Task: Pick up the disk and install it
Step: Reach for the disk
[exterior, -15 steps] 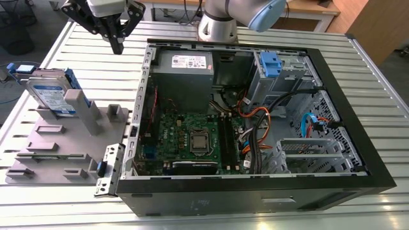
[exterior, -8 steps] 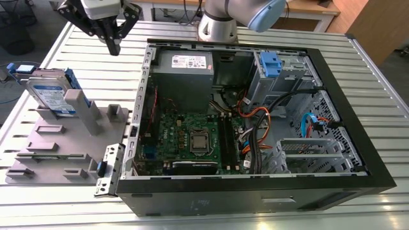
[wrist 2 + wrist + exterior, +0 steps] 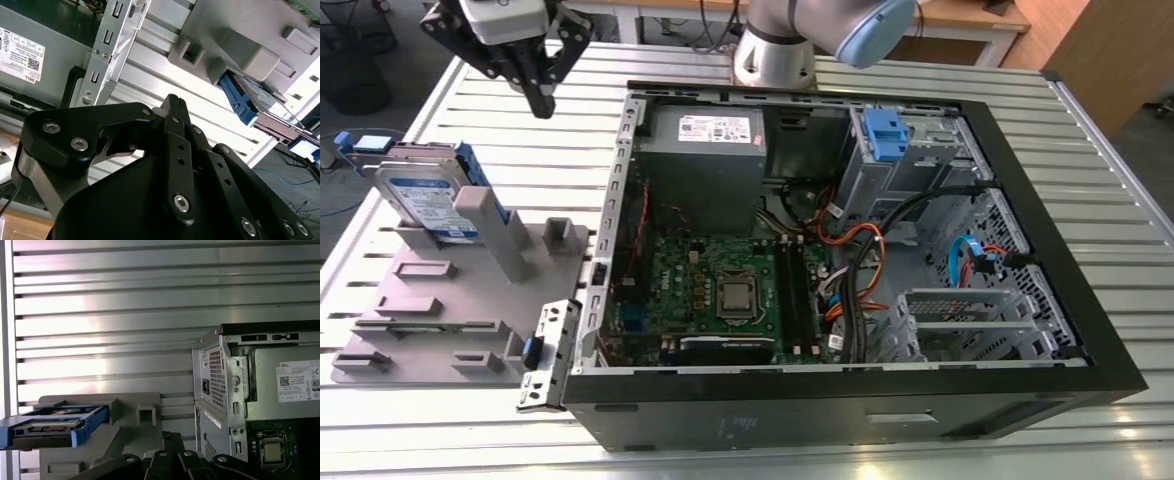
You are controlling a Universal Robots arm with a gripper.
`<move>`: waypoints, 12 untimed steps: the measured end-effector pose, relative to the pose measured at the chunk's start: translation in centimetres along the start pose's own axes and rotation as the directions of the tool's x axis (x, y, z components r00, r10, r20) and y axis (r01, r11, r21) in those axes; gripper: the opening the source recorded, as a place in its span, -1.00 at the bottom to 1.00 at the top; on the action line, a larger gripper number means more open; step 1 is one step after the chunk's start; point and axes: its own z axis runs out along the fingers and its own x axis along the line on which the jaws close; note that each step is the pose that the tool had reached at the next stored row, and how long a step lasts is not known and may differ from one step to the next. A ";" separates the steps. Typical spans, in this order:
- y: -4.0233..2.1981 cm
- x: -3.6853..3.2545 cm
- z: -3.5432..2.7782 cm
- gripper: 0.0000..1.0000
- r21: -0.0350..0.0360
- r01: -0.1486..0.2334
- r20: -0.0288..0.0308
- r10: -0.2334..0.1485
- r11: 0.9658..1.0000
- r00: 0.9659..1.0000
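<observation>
Your gripper (image 3: 542,100) hangs clenched and empty at the exterior view's upper left, apart from the hard drive (image 3: 430,198), which stands upright in its grey fixture (image 3: 400,330).

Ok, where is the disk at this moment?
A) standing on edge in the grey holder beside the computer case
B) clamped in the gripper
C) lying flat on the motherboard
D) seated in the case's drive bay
A: the disk stands on edge in the grey holder at the exterior view's left of the computer case, and the gripper hangs apart from it, holding nothing.
</observation>
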 end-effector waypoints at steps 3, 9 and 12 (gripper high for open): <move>-0.06 0.74 0.08 -0.79 0.000 0.000 0.000 0.000 1.000 1.000; -0.19 2.29 0.24 -0.79 0.000 0.000 0.000 0.000 1.000 1.000; -0.25 3.06 0.33 -0.79 0.000 0.000 0.000 0.000 1.000 1.000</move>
